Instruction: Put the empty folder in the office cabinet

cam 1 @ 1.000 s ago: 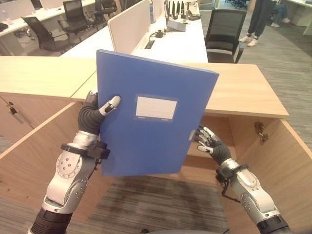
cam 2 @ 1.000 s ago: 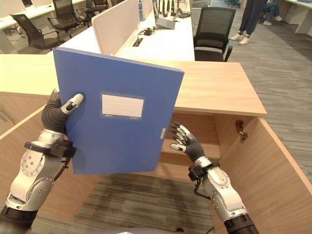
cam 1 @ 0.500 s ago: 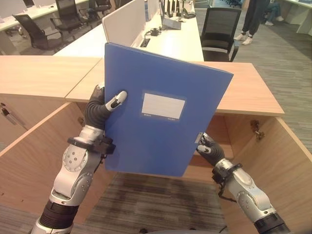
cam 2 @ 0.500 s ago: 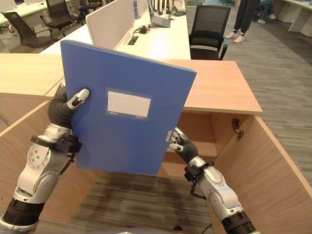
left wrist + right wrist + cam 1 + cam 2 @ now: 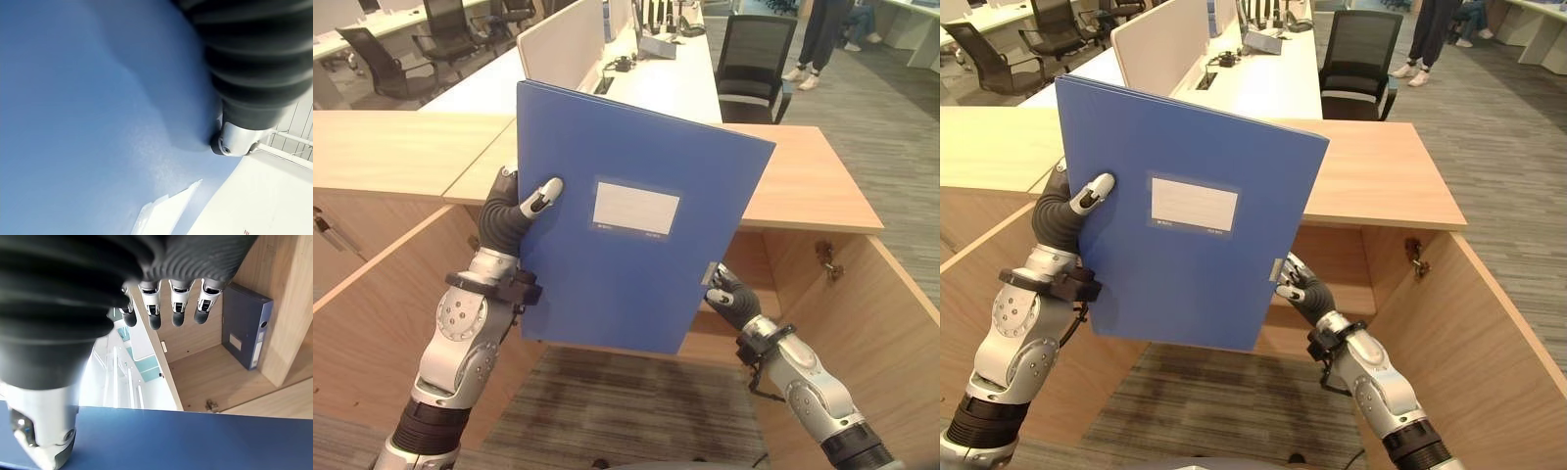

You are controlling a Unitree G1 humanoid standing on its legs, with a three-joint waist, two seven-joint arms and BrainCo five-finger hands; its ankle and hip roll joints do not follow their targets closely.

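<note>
Gripping the folder's left edge, the left robot hand (image 5: 512, 213) has its thumb laid over the front cover and its fingers behind, so it is clamped on the blue folder (image 5: 626, 220). That folder stands upright and slightly tilted in the air, in front of the wooden surface (image 5: 803, 186) and above the open cabinet (image 5: 862, 294).

Judging by its flat, unbent cover, it should handle as a stiff, light board with a smooth, rather slippery skin; a pinch at the spine edge with support at the opposite lower corner looks the sound hold.

At that lower right corner sits the right robot hand (image 5: 1300, 291), its fingers straight and relaxed beside the folder's edge; whether they touch it cannot be told.

Inside the cabinet, the right wrist view shows a dark blue binder (image 5: 244, 330) standing against the inner wall, with bare shelf beside it.
</note>
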